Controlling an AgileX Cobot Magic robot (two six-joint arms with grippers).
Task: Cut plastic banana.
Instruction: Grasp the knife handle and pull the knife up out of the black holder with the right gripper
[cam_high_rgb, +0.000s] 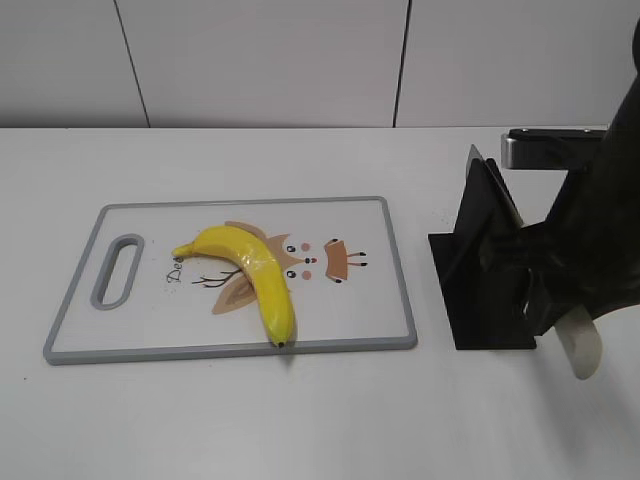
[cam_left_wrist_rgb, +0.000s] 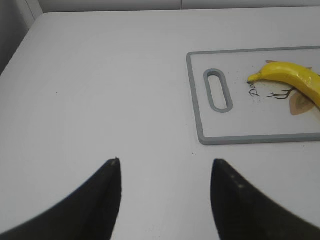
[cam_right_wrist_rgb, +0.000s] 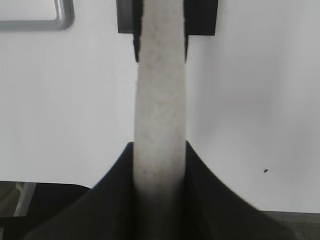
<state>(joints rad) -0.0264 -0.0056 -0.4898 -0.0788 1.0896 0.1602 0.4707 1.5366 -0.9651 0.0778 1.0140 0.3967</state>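
A white table (cam_high_rgb: 320, 420) fills the frame. The plastic banana (cam_high_rgb: 252, 272) lies mid-left on the cutting board (cam_high_rgb: 385, 270). My right gripper (cam_right_wrist_rgb: 160, 170), lower right, clamps a pale knife handle (cam_right_wrist_rgb: 159, 110) by the black holder (cam_high_rgb: 480, 290). My left gripper (cam_left_wrist_rgb: 165, 200) hangs spread wide, empty.

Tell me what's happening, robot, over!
Right gripper shut on white knife handle at black holder. Left gripper open, over bare table. Banana uncut on cutting board. Nothing blocking it.

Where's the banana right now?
In the exterior view, the plastic banana lies on the cutting board, left of the black knife stand, its dark tip at the board's near edge, untouched by either claw.
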